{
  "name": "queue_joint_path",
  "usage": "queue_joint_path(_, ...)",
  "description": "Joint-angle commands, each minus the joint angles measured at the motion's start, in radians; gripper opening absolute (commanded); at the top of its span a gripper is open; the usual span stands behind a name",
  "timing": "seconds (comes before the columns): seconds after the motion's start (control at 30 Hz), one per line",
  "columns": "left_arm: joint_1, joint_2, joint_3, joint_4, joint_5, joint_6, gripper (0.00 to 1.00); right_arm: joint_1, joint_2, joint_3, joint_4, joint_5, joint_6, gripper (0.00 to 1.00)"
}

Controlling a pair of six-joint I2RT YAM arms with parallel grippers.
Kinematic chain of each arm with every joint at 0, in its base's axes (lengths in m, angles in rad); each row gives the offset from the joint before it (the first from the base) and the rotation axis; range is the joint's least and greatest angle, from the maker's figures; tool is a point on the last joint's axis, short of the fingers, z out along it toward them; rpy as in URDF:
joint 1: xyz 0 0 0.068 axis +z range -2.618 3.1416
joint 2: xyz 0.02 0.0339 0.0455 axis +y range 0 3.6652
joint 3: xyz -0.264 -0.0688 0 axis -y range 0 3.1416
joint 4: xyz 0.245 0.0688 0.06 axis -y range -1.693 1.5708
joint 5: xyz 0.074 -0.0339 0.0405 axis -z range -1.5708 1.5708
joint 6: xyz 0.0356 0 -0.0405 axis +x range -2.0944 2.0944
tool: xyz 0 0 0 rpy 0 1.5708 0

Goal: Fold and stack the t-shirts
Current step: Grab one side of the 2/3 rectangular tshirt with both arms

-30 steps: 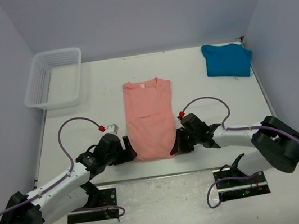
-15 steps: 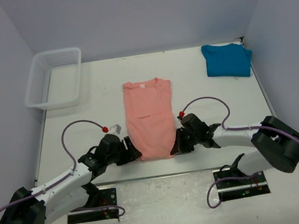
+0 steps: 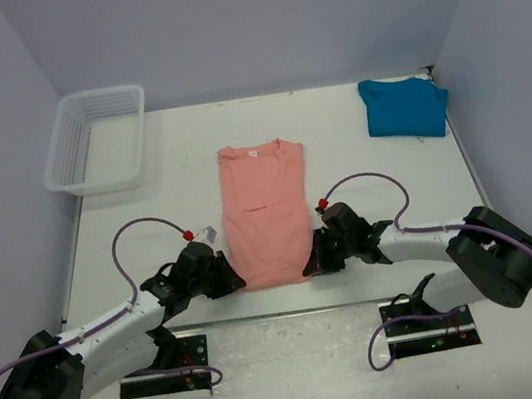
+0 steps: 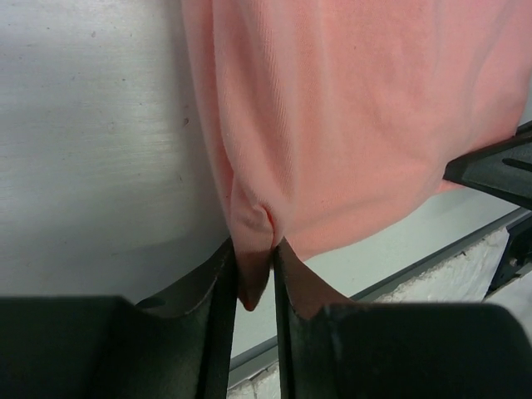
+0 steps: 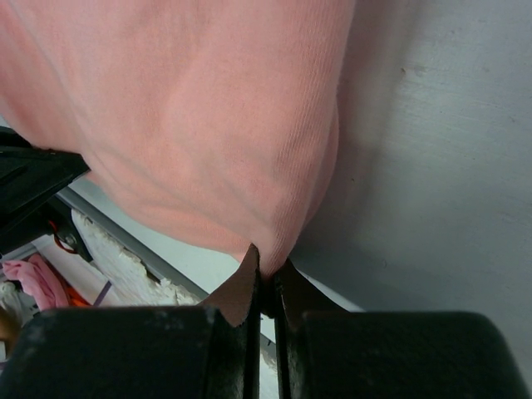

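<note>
Item: pink shirt (image 3: 266, 215), mid-table. I hold its near hem corners, left gripper (image 4: 253, 283) and right gripper (image 5: 266, 287) each clamped on one, presumably to fold it away. Item: teal shirt (image 3: 403, 107), far right.

right claw (image 5: 264, 278) pinching salmon-pink t-shirt (image 5: 208, 116) corner

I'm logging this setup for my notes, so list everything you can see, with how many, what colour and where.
salmon-pink cloth t-shirt: one, pink, folded narrow, middle of the table
teal-blue cloth t-shirt: one, teal, folded, far right corner
white plastic mesh basket: one, white, far left corner
white table: one, white, under everything
left hand: one, black, pinching the pink shirt's near left corner
right hand: one, black, pinching its near right corner
</note>
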Motion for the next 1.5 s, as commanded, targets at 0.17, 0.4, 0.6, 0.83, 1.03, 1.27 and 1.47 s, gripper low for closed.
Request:
queue_joint_path(0.17, 0.001, -0.034, -0.009, -0.124, -0.036, 0.008, 0.24, 0.008, 0.046, -0.024, -0.056, 0.051, -0.007, 0.00)
queue_joint_path(0.4, 0.002, -0.004, -0.017, -0.101, -0.050, 0.009, 0.00, 0.010, 0.020, -0.027, -0.074, 0.063, 0.001, 0.00)
queue_joint_path(0.6, 0.002, 0.015, -0.023, -0.084, -0.027, 0.008, 0.00, 0.010, -0.038, -0.034, -0.152, 0.136, 0.013, 0.00)
queue_joint_path(0.83, 0.001, -0.013, -0.024, -0.125, -0.023, -0.004, 0.00, 0.010, -0.089, -0.039, -0.222, 0.198, 0.045, 0.00)
queue_joint_path(1.03, 0.001, -0.031, -0.029, -0.136, -0.011, -0.007, 0.00, 0.014, -0.104, -0.037, -0.225, 0.181, 0.038, 0.00)
queue_joint_path(1.27, -0.007, -0.076, -0.043, -0.162, 0.006, -0.024, 0.00, 0.030, -0.116, -0.034, -0.249, 0.195, 0.048, 0.00)
queue_joint_path(1.47, -0.007, -0.154, -0.035, -0.214, 0.000, -0.027, 0.00, 0.051, -0.152, -0.040, -0.274, 0.200, 0.061, 0.00)
